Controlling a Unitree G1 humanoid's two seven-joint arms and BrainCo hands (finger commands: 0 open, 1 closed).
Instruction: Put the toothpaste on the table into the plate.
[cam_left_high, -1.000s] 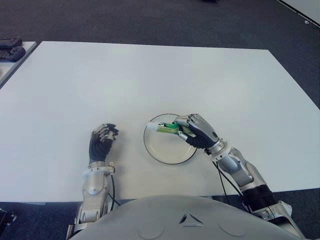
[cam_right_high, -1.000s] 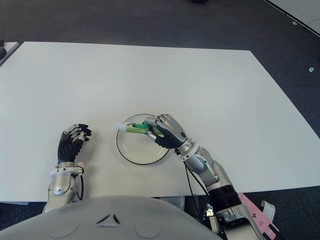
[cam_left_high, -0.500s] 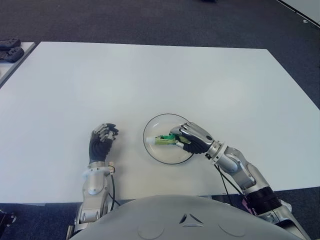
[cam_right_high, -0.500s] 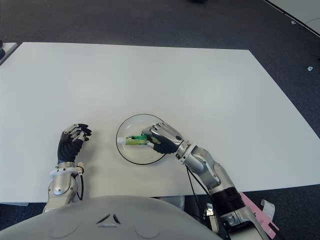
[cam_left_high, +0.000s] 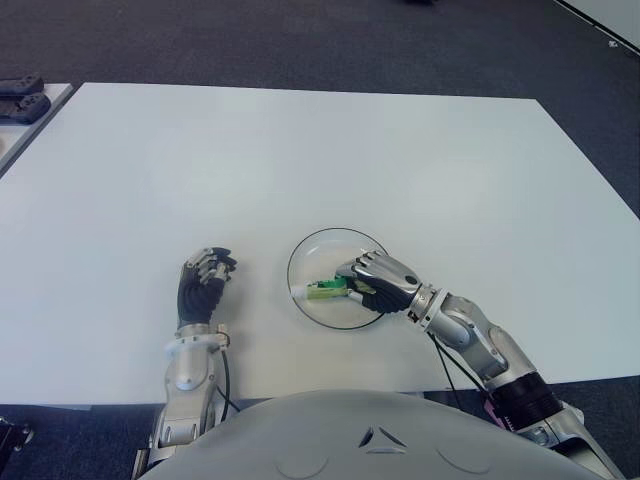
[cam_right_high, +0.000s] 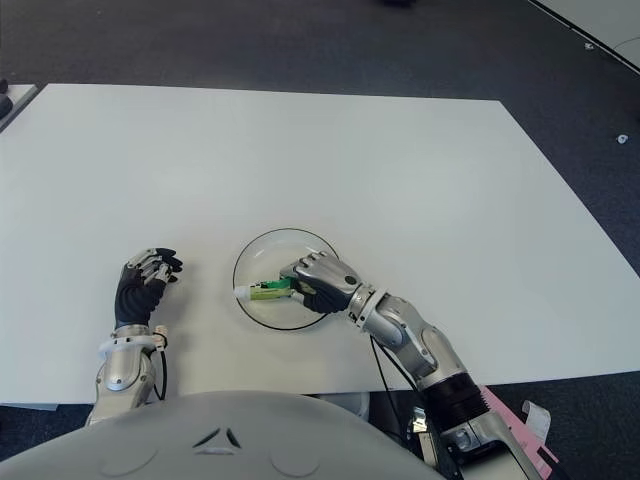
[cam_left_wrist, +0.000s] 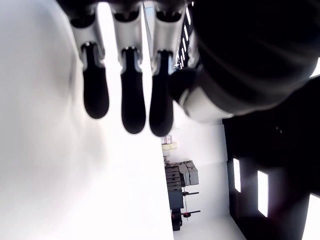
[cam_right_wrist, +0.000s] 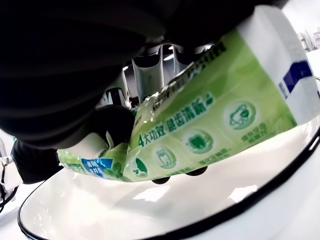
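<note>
A white table carries a dark-rimmed plate near its front edge; the right hand reaches over the plate, fingers grasping the green toothpaste low inside it; the left hand, nearer the front left corner, hangs loosely curled, holding nothing.

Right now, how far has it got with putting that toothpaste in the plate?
Nearly done. The right hand has the toothpaste over the plate, low inside the rim, fingers closed on it. What is left is letting go and pulling the hand away. The left hand shows left of the plate, holding nothing.
</note>
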